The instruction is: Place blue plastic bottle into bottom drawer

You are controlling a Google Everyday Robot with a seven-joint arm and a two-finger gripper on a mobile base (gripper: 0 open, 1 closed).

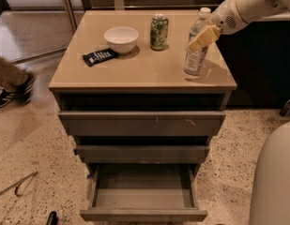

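The blue plastic bottle stands upright on the right side of the tan cabinet top. It is clear and bluish, with a white cap. My gripper, with yellow pads on a white arm, reaches in from the upper right. It sits at the bottle's upper half, across its body, below the neck. The bottom drawer is pulled out and open, and nothing shows inside it. The two shallower drawers above it stick out only a little.
A green patterned can, a white bowl and a dark flat packet are on the cabinet top. A person's leg and shoe are at the left. My white body fills the lower right. A metal rod lies on the floor.
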